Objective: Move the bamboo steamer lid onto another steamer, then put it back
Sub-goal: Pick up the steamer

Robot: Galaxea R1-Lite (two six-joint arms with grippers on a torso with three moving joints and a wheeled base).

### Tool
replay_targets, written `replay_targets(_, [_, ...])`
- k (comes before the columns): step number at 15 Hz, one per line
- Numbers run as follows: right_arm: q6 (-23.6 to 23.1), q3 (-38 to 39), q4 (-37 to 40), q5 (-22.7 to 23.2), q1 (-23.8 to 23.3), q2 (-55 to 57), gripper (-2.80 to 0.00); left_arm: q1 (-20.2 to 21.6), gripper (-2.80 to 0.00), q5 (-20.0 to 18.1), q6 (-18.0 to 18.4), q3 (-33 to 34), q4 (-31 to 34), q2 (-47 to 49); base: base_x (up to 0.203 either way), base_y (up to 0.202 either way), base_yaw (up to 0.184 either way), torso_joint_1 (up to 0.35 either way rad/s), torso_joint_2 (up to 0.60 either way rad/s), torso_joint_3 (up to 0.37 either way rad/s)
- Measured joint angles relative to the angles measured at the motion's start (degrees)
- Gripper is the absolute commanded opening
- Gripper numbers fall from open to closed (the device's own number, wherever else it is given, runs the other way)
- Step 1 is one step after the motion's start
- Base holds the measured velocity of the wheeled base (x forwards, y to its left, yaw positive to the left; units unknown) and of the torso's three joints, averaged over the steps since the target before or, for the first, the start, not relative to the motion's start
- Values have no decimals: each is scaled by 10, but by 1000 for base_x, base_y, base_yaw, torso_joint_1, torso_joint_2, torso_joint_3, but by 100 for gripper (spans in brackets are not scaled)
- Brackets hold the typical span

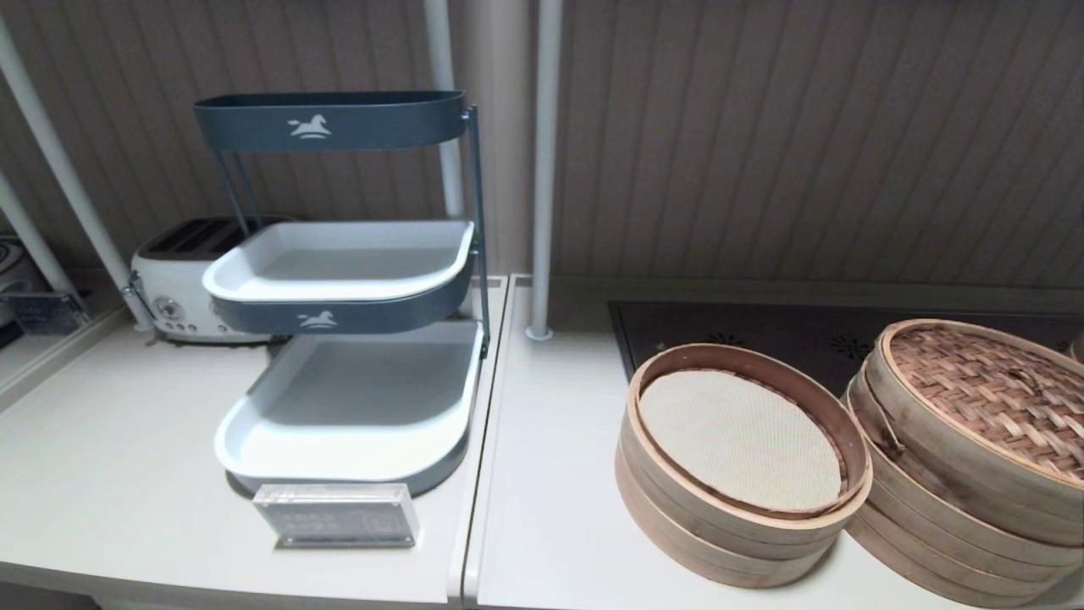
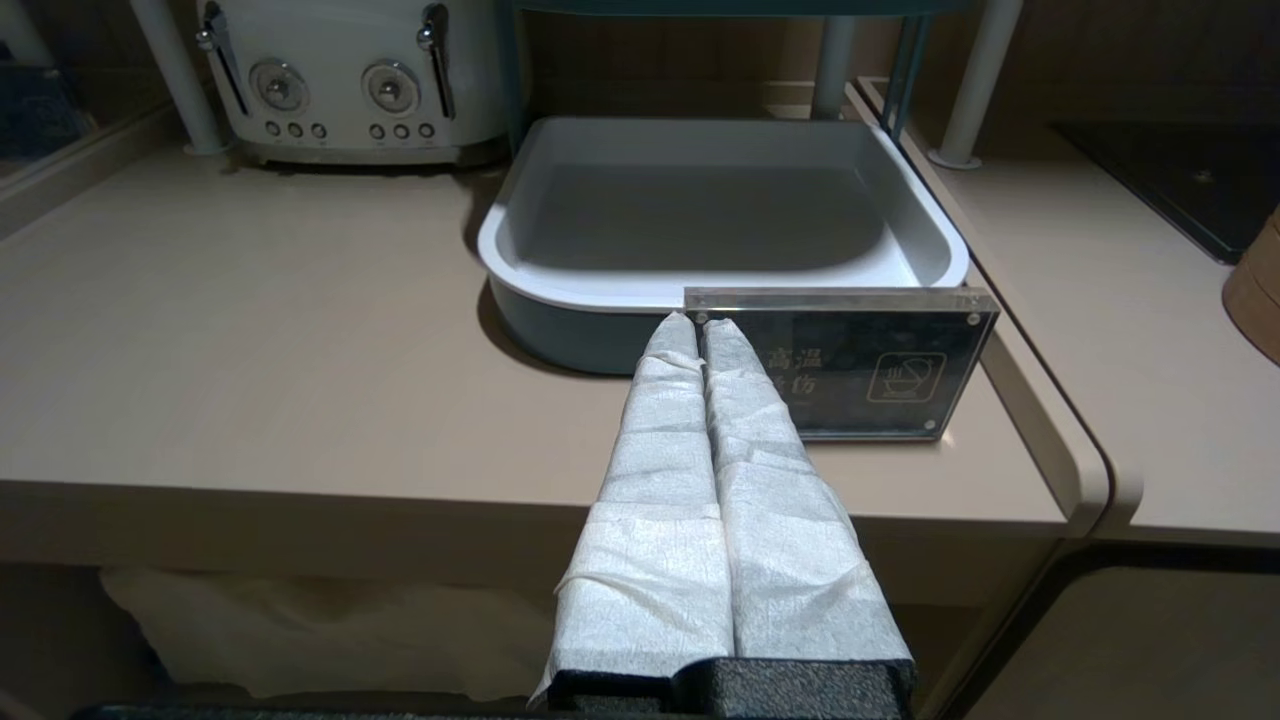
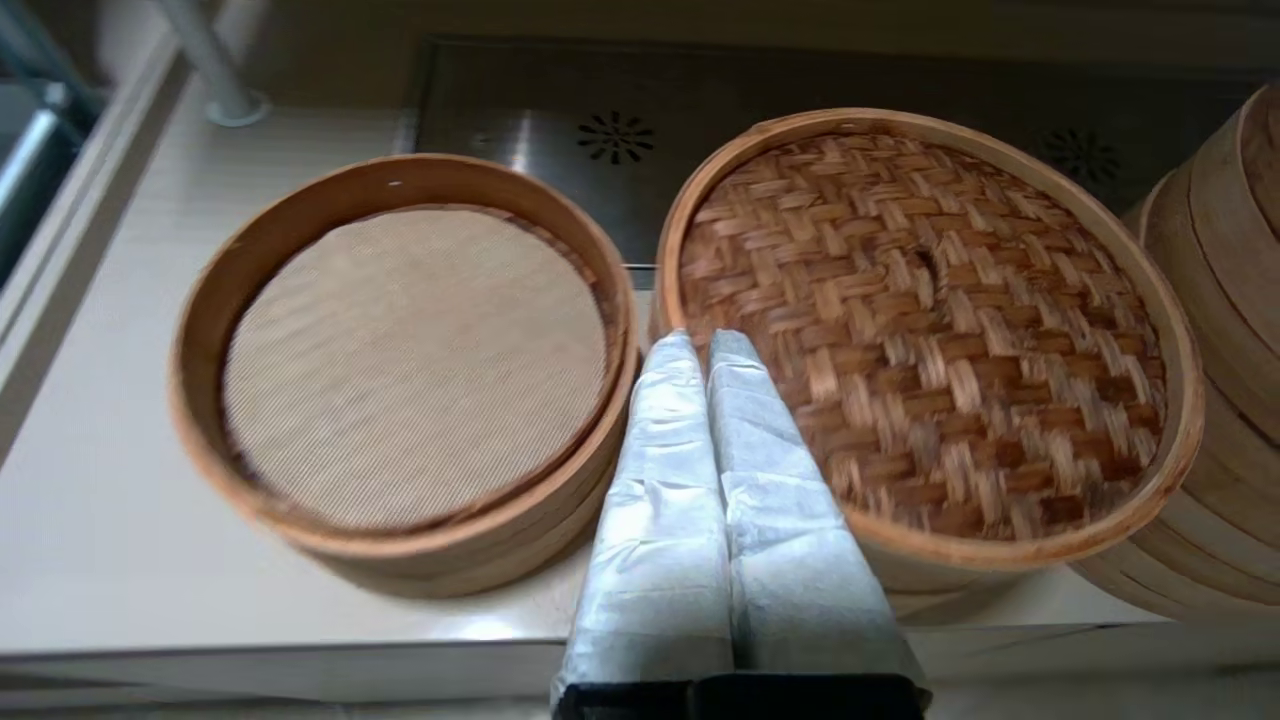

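The bamboo steamer lid (image 1: 991,394) (image 3: 930,320), with a tan woven top and a pale hoop rim, lies slightly tilted on top of another steamer (image 1: 940,517), a stack of pale bamboo tiers at the right of the counter. What lies under the lid is hidden. My right gripper (image 3: 705,340) is shut and empty, low at the counter's front edge. Its tips point at the gap between the lid's rim and the open steamer. My left gripper (image 2: 700,325) is shut and empty, parked in front of the counter near the acrylic sign (image 2: 860,365). Neither gripper shows in the head view.
An open bamboo steamer with a cream liner (image 1: 741,440) (image 3: 410,360) stands left of the lidded stack. A third bamboo stack (image 3: 1225,300) is at the far right. A dark cooktop (image 1: 813,335) lies behind. A three-tier tray rack (image 1: 347,415), a toaster (image 1: 182,288) and a white pole (image 1: 542,169) stand left.
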Motion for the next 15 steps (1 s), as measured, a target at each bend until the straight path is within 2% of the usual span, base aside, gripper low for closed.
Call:
replay_targets(5, [0,-184,64,39,-119,224,-280,0,-280,1,0,0,0,0,0,0,0,0,0,0])
replay_targets(8, [-1,-243,108,61,-174,316,-280,0,-280,1,0,0,0,0,0,0,0,0,0,0])
replay_targets(9, [-1,-251,108,62,-185,337,0,0,-280,1,0,0,0,0,0,0,0,0,0,0])
replay_targets(15, [-1,-260,107,69,-208,397,0,0,-280,0,0,0,0,0,0,0,0,0,0,0])
